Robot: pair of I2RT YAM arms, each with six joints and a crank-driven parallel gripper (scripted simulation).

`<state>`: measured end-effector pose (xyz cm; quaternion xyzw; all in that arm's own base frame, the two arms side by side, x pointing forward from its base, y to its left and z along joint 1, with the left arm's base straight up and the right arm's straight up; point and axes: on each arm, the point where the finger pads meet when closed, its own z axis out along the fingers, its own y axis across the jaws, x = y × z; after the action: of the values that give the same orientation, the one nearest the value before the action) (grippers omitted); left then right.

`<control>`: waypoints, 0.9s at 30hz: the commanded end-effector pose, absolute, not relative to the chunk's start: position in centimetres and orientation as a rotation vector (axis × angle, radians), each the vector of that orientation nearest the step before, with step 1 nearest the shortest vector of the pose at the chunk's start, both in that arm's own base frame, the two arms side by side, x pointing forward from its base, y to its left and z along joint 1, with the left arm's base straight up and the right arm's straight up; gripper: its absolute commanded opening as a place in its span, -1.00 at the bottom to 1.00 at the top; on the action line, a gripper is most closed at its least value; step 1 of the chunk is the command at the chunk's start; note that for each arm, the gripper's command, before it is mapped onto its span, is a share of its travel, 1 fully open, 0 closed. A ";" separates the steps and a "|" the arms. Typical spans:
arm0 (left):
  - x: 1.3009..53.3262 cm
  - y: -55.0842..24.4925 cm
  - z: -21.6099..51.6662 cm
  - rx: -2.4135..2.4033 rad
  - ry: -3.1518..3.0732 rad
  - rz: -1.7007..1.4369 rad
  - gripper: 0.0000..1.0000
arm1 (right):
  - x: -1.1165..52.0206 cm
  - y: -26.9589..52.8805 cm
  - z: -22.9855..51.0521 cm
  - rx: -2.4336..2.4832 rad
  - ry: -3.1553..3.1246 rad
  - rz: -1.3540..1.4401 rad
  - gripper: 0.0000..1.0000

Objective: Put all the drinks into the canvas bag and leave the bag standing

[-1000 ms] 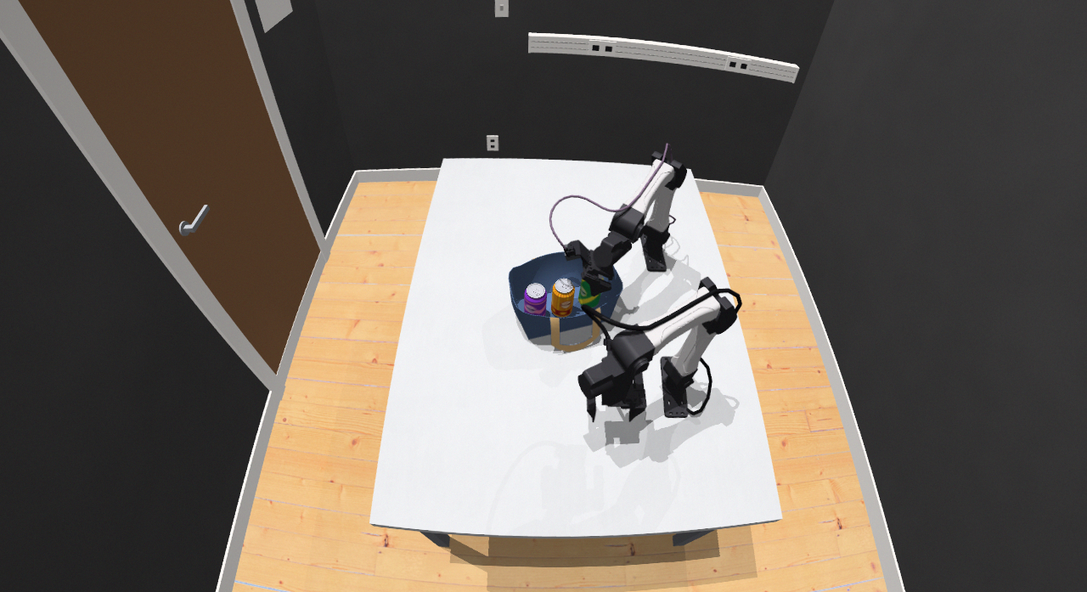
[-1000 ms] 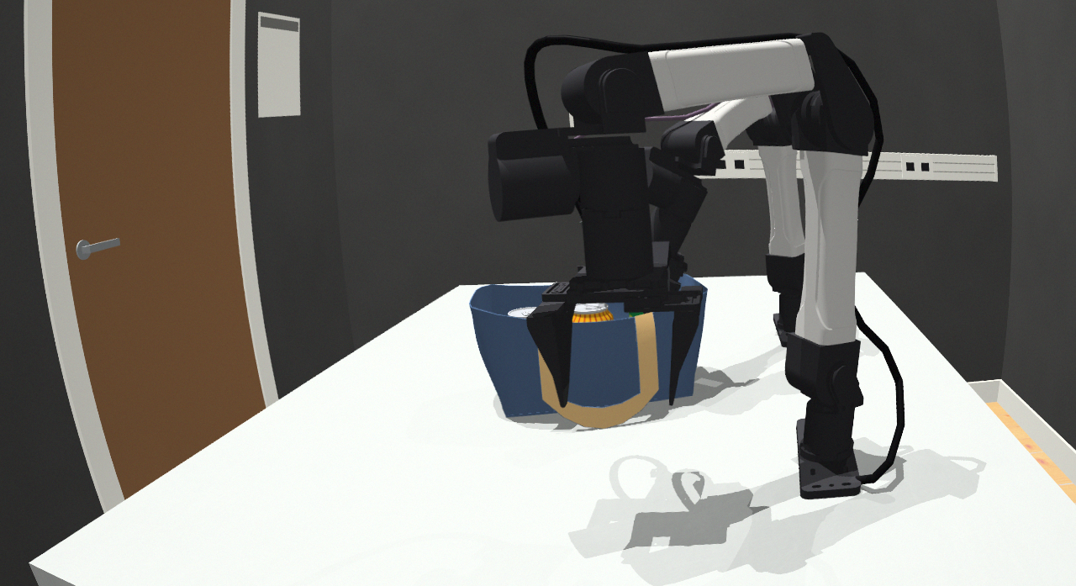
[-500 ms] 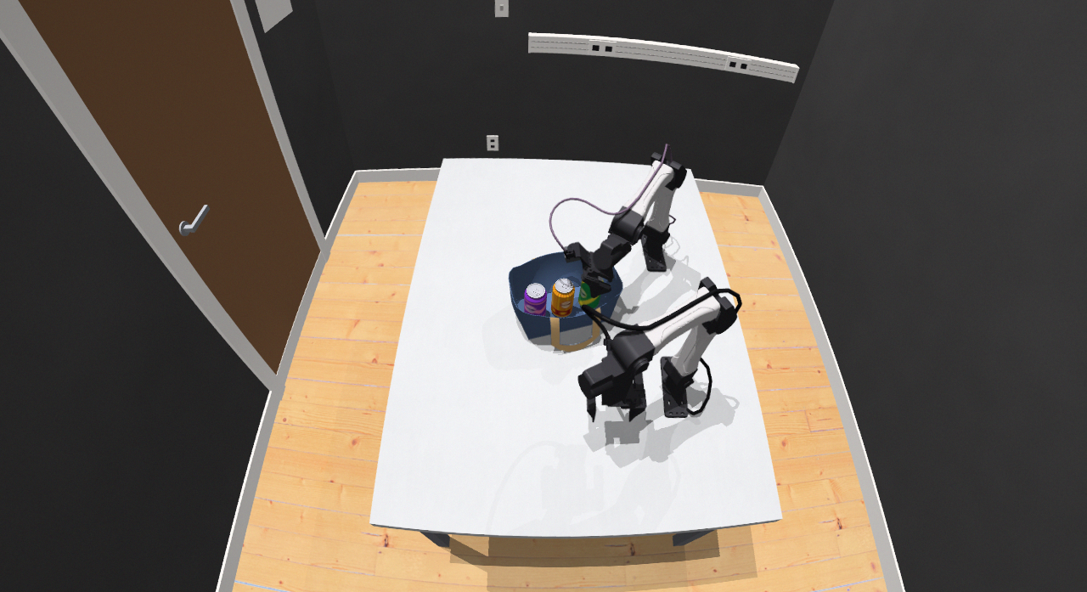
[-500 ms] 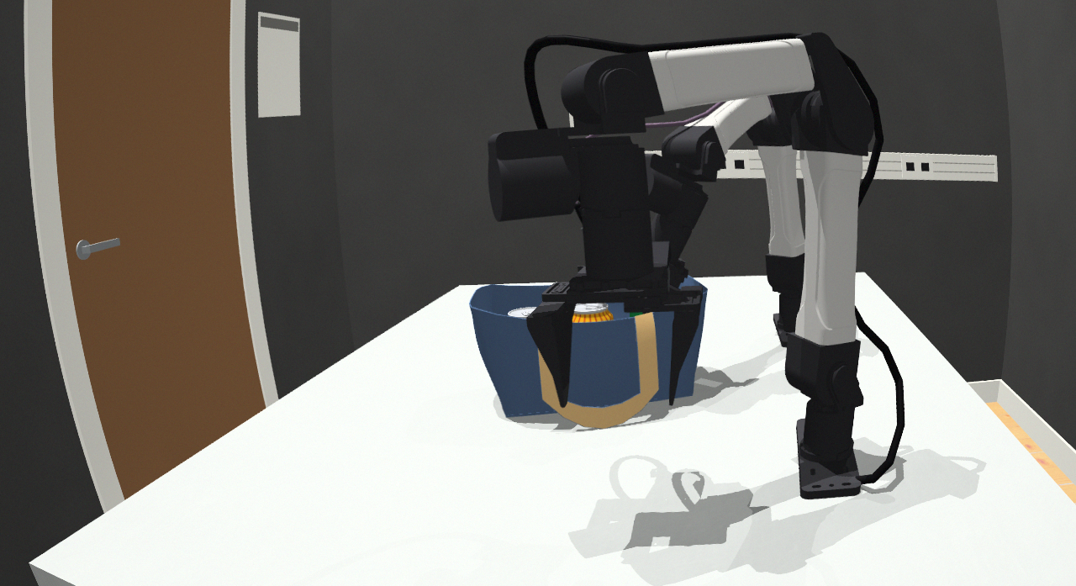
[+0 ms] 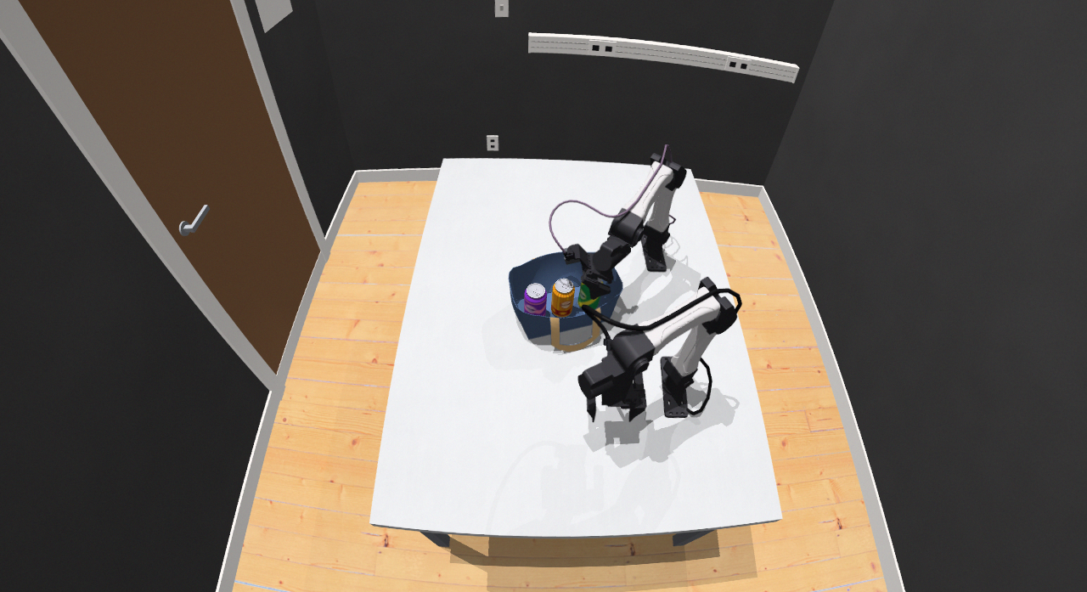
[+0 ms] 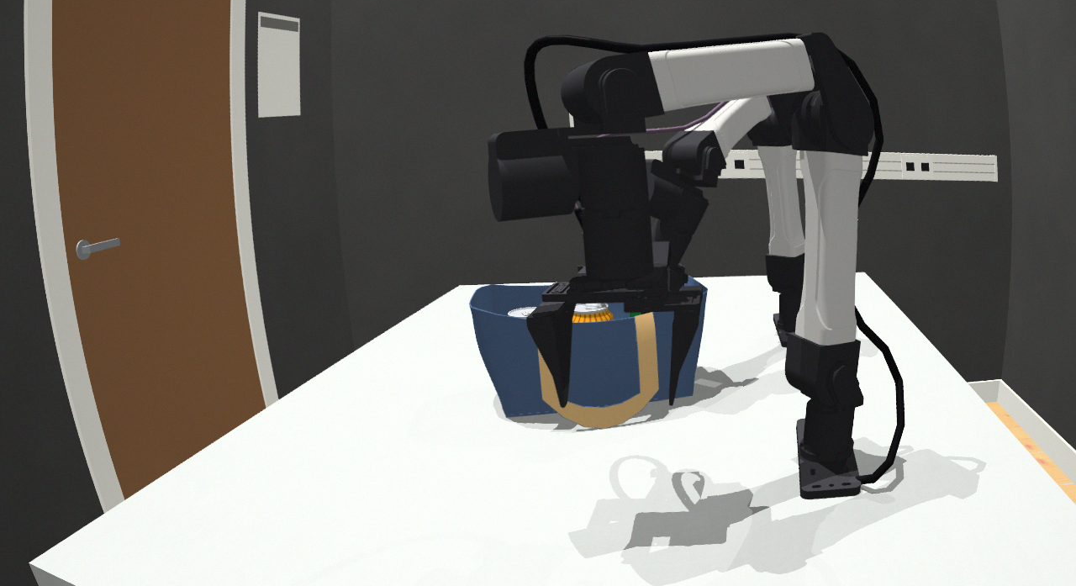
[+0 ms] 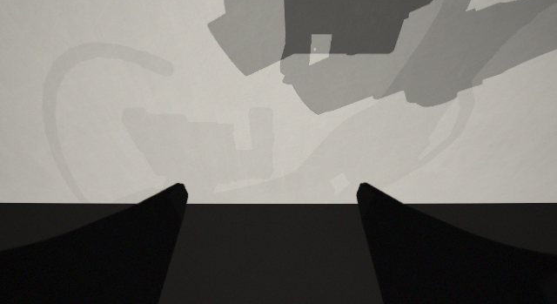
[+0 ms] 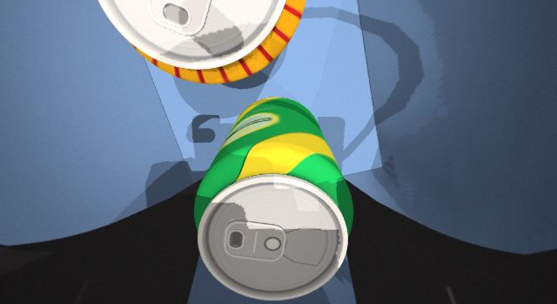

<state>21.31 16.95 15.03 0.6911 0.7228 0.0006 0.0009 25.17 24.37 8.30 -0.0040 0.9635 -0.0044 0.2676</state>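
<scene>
The blue canvas bag [image 5: 536, 329] [image 6: 498, 361] [image 8: 57, 99] stands with its walls up. A purple can [image 5: 535, 303] and an orange can [image 5: 562, 298] [image 6: 593, 318] [image 8: 209, 16] stand upright inside it. My right gripper [image 8: 275, 182] reaches into the bag, shut on the green can [image 5: 587, 300] [image 8: 283, 156]. The can is close to upright beside the orange one; whether its base touches the bag floor I cannot tell. My left gripper [image 5: 612, 418] [image 6: 618, 404] [image 7: 271, 187] is open and empty, above the table away from the bag.
A tan handle [image 5: 575, 347] [image 6: 602, 416] hangs on the outside of the bag's near wall, on the side of my left arm. The white table [image 5: 464, 436] [image 6: 361, 477] bears both arm bases. Shadows of the arms fall across it.
</scene>
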 end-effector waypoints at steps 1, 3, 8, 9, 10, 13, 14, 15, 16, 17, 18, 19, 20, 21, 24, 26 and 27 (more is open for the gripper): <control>22.2 17.6 16.8 2.145 2.253 0.119 1.00 | 25.4 24.7 8.3 -0.001 2.568 0.014 0.48; 22.2 17.6 16.8 2.145 2.253 0.119 1.00 | 26.3 25.7 10.6 0.008 2.528 0.074 0.48; 22.2 17.6 16.8 2.145 2.253 0.119 1.00 | 26.6 25.9 11.0 0.008 2.515 0.079 0.78; 22.2 17.6 16.8 2.145 2.253 0.119 1.00 | 26.5 25.9 10.4 0.002 2.529 0.069 0.78; 22.2 17.6 16.8 2.145 2.253 0.119 1.00 | 26.4 25.9 10.2 0.000 2.535 0.066 0.78; 22.2 17.6 16.8 2.145 2.253 0.119 1.00 | 26.5 25.9 10.3 0.001 2.533 0.068 0.78; 22.2 17.6 16.8 2.145 2.253 0.119 1.00 | 26.5 25.9 10.3 0.001 2.533 0.068 0.78; 22.2 17.6 16.8 2.145 2.253 0.119 1.00 | 26.4 25.9 10.3 0.001 2.533 0.068 0.78; 22.2 17.6 16.8 2.145 2.253 0.119 1.00 | 26.3 25.8 10.2 -0.002 2.538 0.061 0.78; 22.2 17.6 16.8 2.145 2.253 0.119 1.00 | 26.3 25.7 10.2 -0.002 2.539 0.059 0.78; 22.2 17.6 16.8 2.145 2.253 0.119 1.00 | 26.3 25.7 10.2 -0.002 2.539 0.059 0.78; 22.2 17.6 16.8 2.145 2.253 0.119 1.00 | 26.3 25.7 10.2 -0.002 2.539 0.059 0.78; 22.2 17.6 16.8 2.145 2.253 0.119 1.00 | 26.3 25.7 10.2 -0.002 2.539 0.059 0.78; 22.2 17.6 16.8 2.145 2.253 0.119 1.00 | 26.3 25.7 10.2 -0.002 2.539 0.059 0.78; 22.2 17.6 16.8 2.145 2.253 0.119 1.00 | 26.3 25.7 10.0 -0.003 2.542 0.053 0.83; 22.2 17.6 16.8 2.145 2.253 0.119 1.00 | 26.3 25.7 10.0 -0.003 2.542 0.053 0.83; 22.2 17.6 16.8 2.145 2.253 0.119 1.00 | 26.3 25.7 10.0 -0.003 2.542 0.053 0.83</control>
<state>21.31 16.95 15.03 0.6911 0.7228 0.0006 0.0009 25.55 24.64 8.36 -0.0014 0.9611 0.0006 0.2763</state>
